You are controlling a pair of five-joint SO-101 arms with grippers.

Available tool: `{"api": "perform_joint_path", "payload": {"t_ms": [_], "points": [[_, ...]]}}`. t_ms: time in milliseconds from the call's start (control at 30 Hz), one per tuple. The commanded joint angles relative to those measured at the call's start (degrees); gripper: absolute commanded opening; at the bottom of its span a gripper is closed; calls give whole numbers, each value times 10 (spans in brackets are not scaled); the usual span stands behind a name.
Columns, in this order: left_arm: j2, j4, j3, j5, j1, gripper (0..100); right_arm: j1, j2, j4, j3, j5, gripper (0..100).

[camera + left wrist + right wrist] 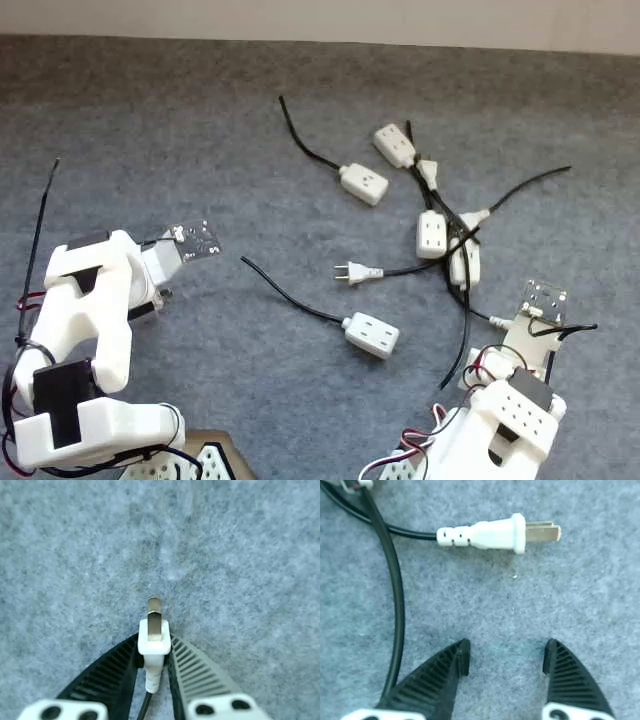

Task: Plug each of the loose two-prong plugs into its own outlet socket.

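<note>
While our left hand (154, 647) is clamped on a white two-prong plug (155, 632), well apart from the white outlet block (372, 335), our right hand (507, 650) gapes just short of a second white plug (490, 534); both await plugging, we judge.

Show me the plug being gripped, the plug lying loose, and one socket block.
gripped plug (154, 642), left wrist view, on its white body.
loose plug (490, 533), right wrist view, on its white body.
socket block (372, 335), high view, on its top face.

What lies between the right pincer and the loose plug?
Only bare grey carpet separates the right pincer from the plug, per the right wrist view.
</note>
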Motion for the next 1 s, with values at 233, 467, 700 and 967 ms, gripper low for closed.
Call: {"api": "perform_joint_path", "payload": {"t_ms": [233, 467, 700, 967], "points": [[-165, -9, -71, 79, -13, 24, -9, 0, -19, 6, -1, 238], [-443, -10, 64, 209, 15, 24, -9, 0, -19, 6, -1, 238], [-742, -170, 342, 318, 81, 24, -9, 0, -19, 6, -1, 238], [-1017, -196, 468, 532, 144, 24, -9, 0, -19, 6, -1, 238]]}}
